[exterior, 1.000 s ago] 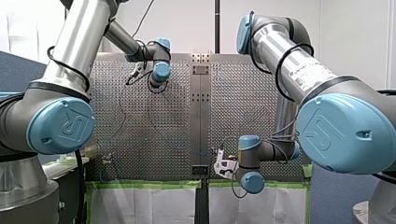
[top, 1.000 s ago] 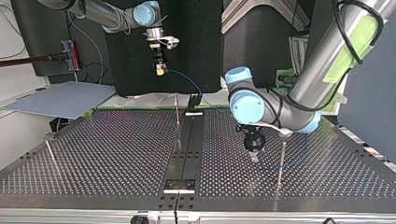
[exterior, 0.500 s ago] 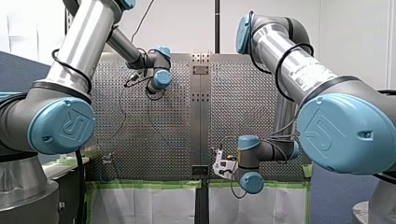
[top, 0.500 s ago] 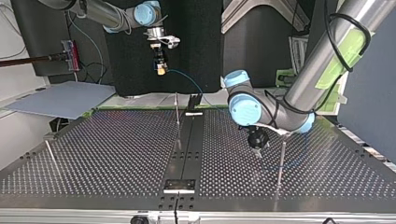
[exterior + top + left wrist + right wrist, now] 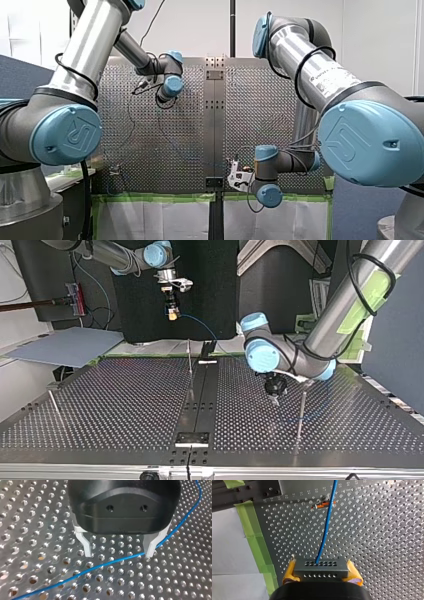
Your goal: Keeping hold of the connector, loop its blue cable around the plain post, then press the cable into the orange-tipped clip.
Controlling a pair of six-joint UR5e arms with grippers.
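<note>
Two grippers share the work. My right gripper (image 5: 321, 573) pinches the grey connector (image 5: 321, 567) between yellow pads, held high above the perforated table (image 5: 125, 405). The blue cable (image 5: 325, 530) leaves the connector toward that gripper's twelve o'clock and crosses the orange-tipped clip (image 5: 323, 504); I cannot tell whether it touches the clip. My left gripper (image 5: 119, 550) hangs low over the table, jaws spread and pinching nothing, with the cable lying slack beneath them, just beside one tip. In the top view the plain post (image 5: 300, 410) stands near, at about four o'clock from my left gripper. I judge the main risks are closing off-centre and missing the thin cable, or dragging it taut enough to tug the connector from its pads.
</note>
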